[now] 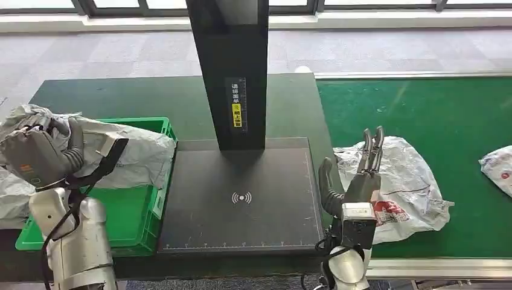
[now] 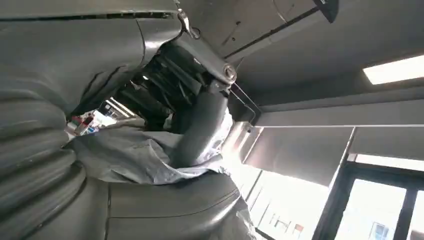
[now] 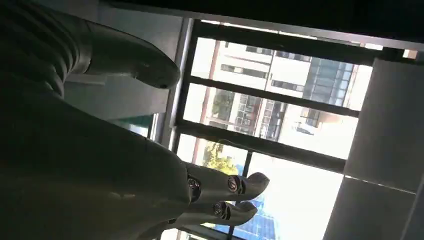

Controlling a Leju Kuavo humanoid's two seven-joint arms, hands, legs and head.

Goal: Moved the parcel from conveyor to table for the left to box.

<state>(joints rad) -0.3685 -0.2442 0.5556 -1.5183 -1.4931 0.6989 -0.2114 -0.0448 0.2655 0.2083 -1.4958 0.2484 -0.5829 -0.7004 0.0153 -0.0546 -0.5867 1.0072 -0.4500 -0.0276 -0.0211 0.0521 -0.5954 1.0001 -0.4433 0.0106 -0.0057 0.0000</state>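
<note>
The parcel (image 1: 401, 184), a crumpled white plastic bag with a red mark, lies on the green conveyor (image 1: 447, 115) at the lower right of the head view, its left edge at the border of the dark counter (image 1: 241, 199). The right hand (image 1: 356, 181) stands just in front of it, at the parcel's left edge, with the fingers straight and apart from the thumb; it holds nothing, and the right wrist view agrees. I cannot tell if it touches the bag.

At the left of the frame the left hand (image 1: 42, 151) grips another grey-white parcel (image 1: 130, 154) over the green box (image 1: 136, 211); in the left wrist view its thumb presses into the soft plastic.

A black post (image 1: 232, 72) rises from the counter at the upper middle, and one more bag (image 1: 498, 169) lies at the right edge.

The risk, as I judge it, is the thin slippery film: the fingers may catch only a fold, so the parcel slides out or drags on the belt edge. The post also stands near the path.
</note>
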